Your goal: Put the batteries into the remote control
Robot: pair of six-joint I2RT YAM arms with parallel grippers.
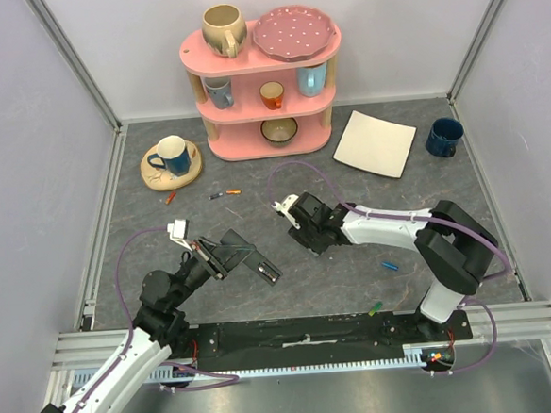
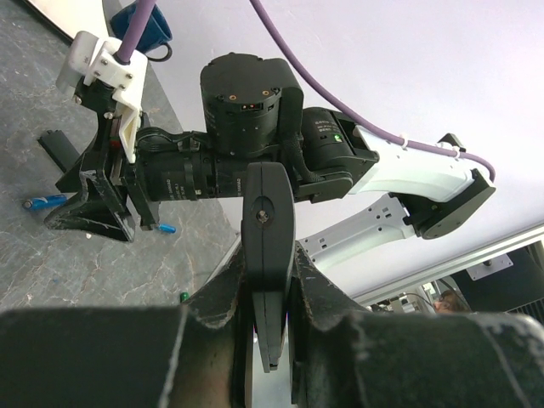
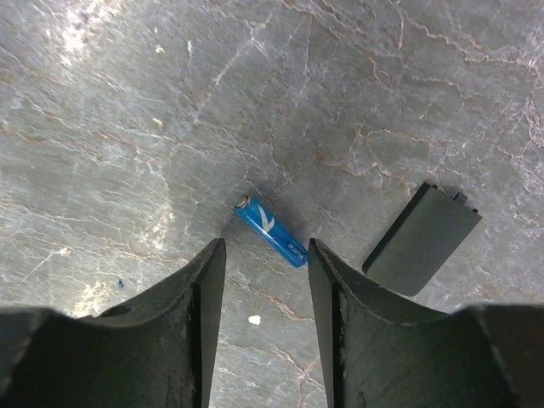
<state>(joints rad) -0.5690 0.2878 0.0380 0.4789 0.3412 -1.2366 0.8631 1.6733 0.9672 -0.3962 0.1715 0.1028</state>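
The remote control [image 1: 259,264] is a slim black bar, and my left gripper [image 1: 224,255] is shut on it and holds it above the table. In the left wrist view the remote control [image 2: 268,229] stands edge-on between the left gripper's [image 2: 269,276] jaws. My right gripper [image 1: 298,222] points down at the table's middle. In the right wrist view it [image 3: 265,246] is open, with a blue battery [image 3: 270,229] lying on the table just beyond its tips and nothing between its fingers. Other batteries lie loose: blue [image 1: 390,266], green [image 1: 375,307], orange [image 1: 229,193] and red [image 1: 171,198].
A flat black cover [image 3: 421,240] lies right of the blue battery. A pink shelf [image 1: 266,103] with cups and a plate stands at the back. A blue mug on a wooden coaster [image 1: 170,165] is back left. A cream square plate [image 1: 375,143] and a dark blue cup [image 1: 444,137] are back right.
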